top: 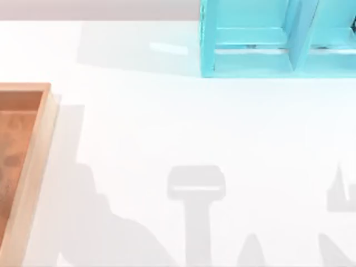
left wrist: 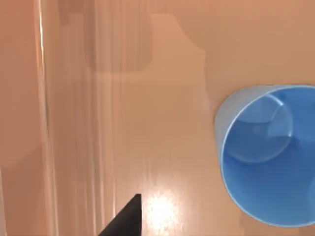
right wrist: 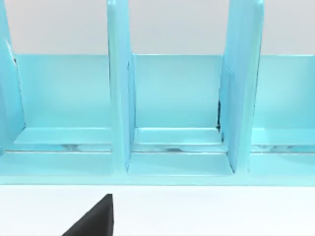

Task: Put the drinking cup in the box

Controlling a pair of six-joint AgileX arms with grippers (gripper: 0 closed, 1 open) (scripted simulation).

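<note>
The drinking cup is small, blue and round. It stands on the orange-brown floor of the box in the left wrist view, mouth toward the camera, partly cut off by the frame edge. A dark fingertip of my left gripper hovers above the floor, apart from the cup, with nothing against its inner face. In the top view the box's tan rim lies at the table's left edge. My right gripper's dark fingertip sits over the white table, facing the shelf, holding nothing.
A cyan compartmented shelf unit stands at the back right of the table; its open bays face the right wrist camera. Arm shadows fall across the white tabletop in front.
</note>
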